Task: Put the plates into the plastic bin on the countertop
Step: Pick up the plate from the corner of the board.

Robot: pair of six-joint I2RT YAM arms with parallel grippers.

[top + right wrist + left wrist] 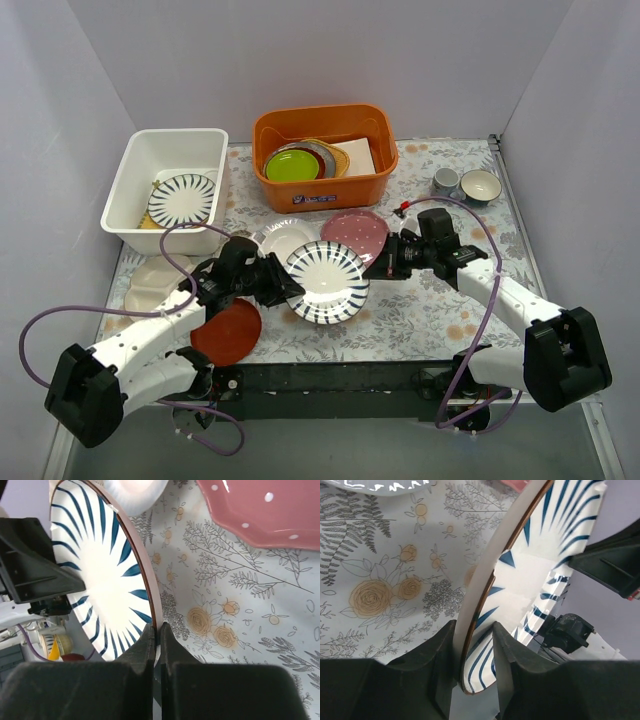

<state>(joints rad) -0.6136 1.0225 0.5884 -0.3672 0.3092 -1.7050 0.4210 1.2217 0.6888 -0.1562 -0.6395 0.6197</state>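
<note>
Red-orange plate [228, 332] lies nearest the bases, beside the left arm, with the cream divided plate [150, 285] to its left. Next, above the countertop [430, 310], 1 striped plate [328, 282] hangs tilted between both arms. The left gripper [474, 652] straddles its rim, its fingers still closing. The right gripper [156, 632] is pinched tight on the opposite rim. The wrist and overhead views show both grippers at the rim. Beyond sit the plain white plate [283, 238] and pink plate [356, 232]. Farthest, seen only from overhead, the white bin [185, 148] holds a 2nd striped plate [182, 198], beside the orange tub [350, 188].
</note>
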